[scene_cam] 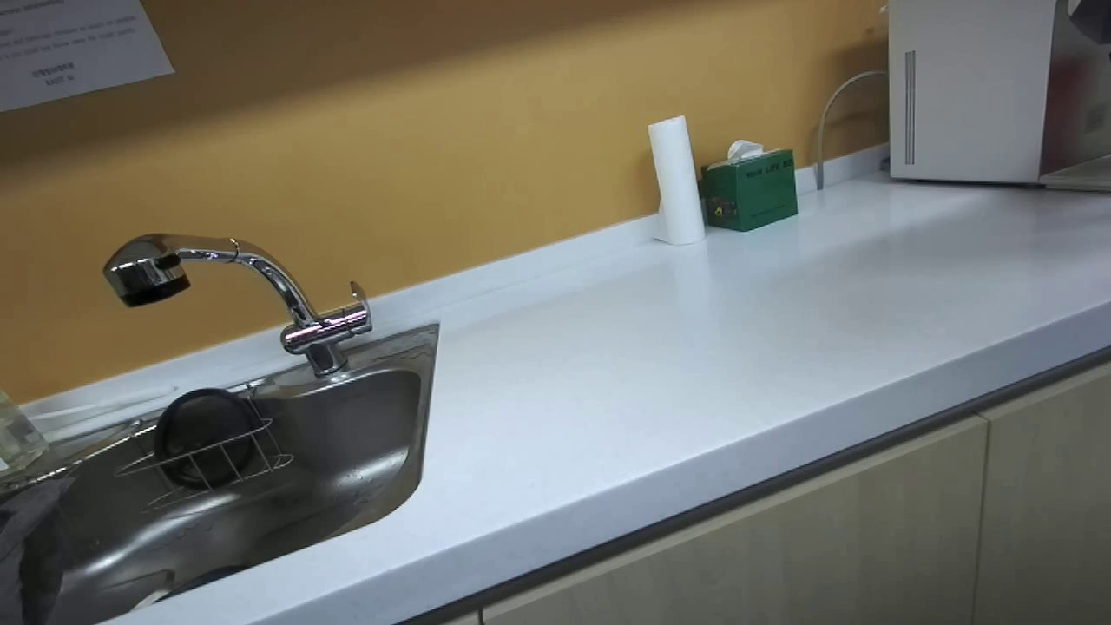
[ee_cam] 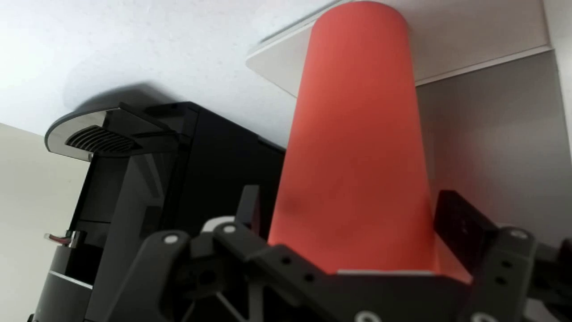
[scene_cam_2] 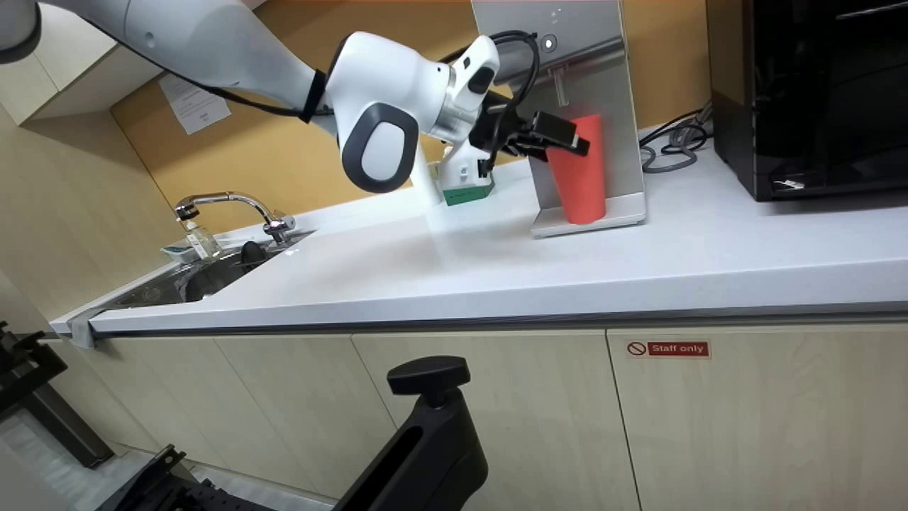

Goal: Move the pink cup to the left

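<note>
The pink cup (scene_cam_2: 582,181) is a tapered reddish tumbler. In an exterior view it stands on the pale base of the grey machine, in front of its grey panel. My gripper (scene_cam_2: 565,138) is at the cup's upper part, reaching in from the left of that view. In the wrist view the cup (ee_cam: 357,112) lies between the two fingers of the gripper (ee_cam: 351,209). A gap shows between the left finger and the cup; the right finger is close to the cup's side, and I cannot tell whether it touches. The cup's rim is partly hidden by the gripper.
The grey machine (scene_cam: 968,95) stands on the white counter (scene_cam: 608,365). A white cylinder (scene_cam: 677,182) and a green tissue box (scene_cam: 751,191) stand by the wall. A sink (scene_cam: 347,425) with a tap is at the far end. A black machine (scene_cam_2: 826,99) stands beyond the cup.
</note>
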Controlling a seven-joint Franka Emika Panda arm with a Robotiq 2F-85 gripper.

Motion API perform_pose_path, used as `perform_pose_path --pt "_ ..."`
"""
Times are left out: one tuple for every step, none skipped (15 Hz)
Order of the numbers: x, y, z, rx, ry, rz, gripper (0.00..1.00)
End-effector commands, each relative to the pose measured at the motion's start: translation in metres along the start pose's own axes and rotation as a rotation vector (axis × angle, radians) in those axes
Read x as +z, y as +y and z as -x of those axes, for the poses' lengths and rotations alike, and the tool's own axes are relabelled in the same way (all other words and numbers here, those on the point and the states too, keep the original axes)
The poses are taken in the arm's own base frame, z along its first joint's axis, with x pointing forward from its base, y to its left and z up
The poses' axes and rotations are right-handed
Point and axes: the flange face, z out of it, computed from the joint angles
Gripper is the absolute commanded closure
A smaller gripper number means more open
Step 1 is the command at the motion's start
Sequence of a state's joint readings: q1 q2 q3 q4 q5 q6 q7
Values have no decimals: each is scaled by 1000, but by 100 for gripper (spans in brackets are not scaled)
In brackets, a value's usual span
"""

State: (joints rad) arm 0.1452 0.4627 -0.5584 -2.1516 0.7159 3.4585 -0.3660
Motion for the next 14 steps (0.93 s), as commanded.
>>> perform_pose_path --pt "19 -4 -7 20 11 -14 0" --pt "24 -5 -7 20 11 -20 0" --pt "28 -7 -8 21 13 -24 0" --pt "30 -9 -10 21 16 -32 25" --pt "32 -10 -12 19 19 -36 26" --pt "32 -10 -16 23 25 -41 33" --pt "32 -10 -20 23 33 -41 40" --pt "29 -8 -21 26 34 -43 44" --pt "26 -7 -22 29 34 -45 44" --pt "21 -6 -21 26 30 -48 47" --pt "14 -6 -18 28 23 -55 51" --pt "6 -6 -15 27 14 -64 52" --pt "-2 -7 -12 24 8 -76 52" --pt "-10 -7 -10 24 1 -83 52"
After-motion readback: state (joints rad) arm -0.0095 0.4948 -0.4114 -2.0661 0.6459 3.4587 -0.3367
